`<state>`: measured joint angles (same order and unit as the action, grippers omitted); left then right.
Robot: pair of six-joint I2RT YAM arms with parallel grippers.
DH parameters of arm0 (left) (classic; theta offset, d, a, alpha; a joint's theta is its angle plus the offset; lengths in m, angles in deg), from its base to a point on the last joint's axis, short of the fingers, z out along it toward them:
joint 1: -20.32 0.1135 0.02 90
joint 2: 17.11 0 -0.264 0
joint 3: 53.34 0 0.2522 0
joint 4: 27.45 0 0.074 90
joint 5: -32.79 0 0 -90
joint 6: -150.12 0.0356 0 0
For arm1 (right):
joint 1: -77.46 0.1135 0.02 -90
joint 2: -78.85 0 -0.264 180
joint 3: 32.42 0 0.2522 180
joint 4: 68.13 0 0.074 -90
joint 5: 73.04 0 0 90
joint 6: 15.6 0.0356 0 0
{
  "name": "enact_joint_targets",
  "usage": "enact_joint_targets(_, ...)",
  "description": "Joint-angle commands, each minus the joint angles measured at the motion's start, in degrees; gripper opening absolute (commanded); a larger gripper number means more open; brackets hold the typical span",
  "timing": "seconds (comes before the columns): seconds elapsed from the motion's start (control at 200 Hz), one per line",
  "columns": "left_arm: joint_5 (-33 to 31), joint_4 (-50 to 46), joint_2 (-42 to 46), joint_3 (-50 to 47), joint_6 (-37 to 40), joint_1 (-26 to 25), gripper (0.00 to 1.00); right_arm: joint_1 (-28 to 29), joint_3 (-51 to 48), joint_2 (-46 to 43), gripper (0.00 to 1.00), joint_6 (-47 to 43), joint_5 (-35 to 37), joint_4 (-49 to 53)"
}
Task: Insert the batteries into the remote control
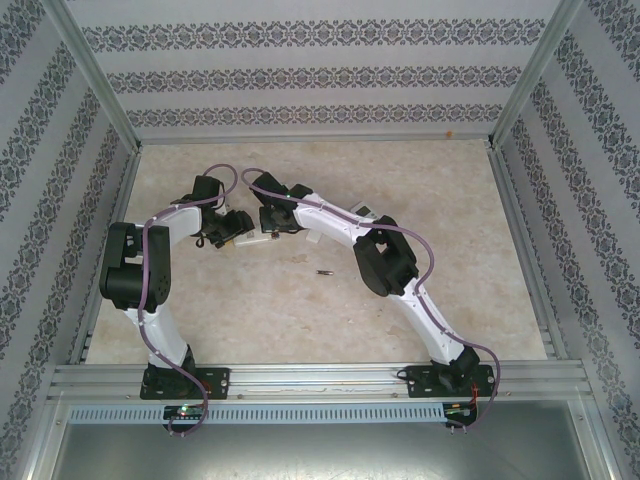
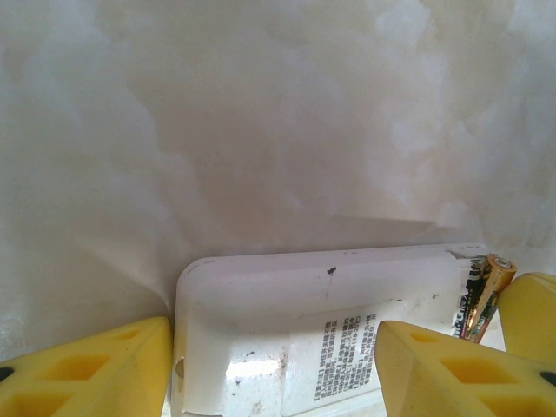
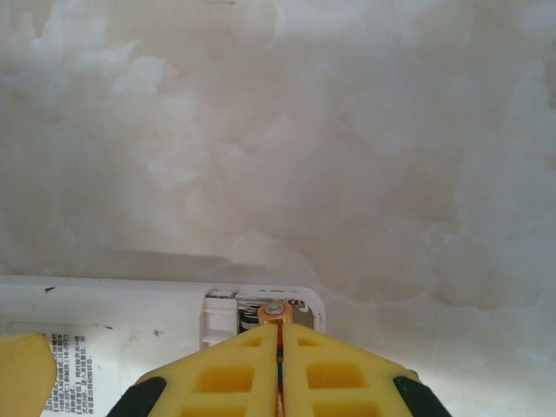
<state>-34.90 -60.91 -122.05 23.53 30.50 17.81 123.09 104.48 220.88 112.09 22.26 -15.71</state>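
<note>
Pinched upright between the right hand (image 3: 280, 382) fingers, a battery (image 3: 275, 310) is held at the remote's (image 2: 287, 295) open compartment; the remote is straddled by the left hand (image 2: 274, 369). Another battery (image 1: 325, 271) lies nearer on the surface (image 1: 300, 310).

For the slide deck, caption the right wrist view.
Right claw shut on a battery at the white remote's open compartment.

Yellow jaws straddle the white remote (image 2: 287, 321), battery (image 2: 483, 295) beside.

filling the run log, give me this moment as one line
left claw: straddling remote | right claw: shut on battery at open compartment | spare battery: on table
</note>
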Motion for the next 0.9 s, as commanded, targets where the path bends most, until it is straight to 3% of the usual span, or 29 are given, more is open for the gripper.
enact_joint_targets(0.0, 0.69, 0.94, 1.36, 0.31, 0.21, 0.13, 0.64, 0.75, -2.76, 0.57, 0.1, 0.19, 0.27, 2.16)
enact_joint_targets(0.435, 0.9, 1.29, 1.65, -0.12, 0.01, 0.13, 0.64, 2.69, -9.87, -1.22, 0.16, 1.16, 0.12, 2.07)
enact_joint_targets(0.659, 0.89, 1.12, 2.02, -0.02, 0.01, 0.13, 0.64, 2.58, -12.81, -1.79, 0.14, 6.57, -8.75, 1.59)
enact_joint_targets(0.899, 0.51, 0.72, 2.27, 0.39, 0.4, 0.13, 0.65, 1.02, -8.68, -7.04, 0.18, 3.44, -6.01, 2.41)
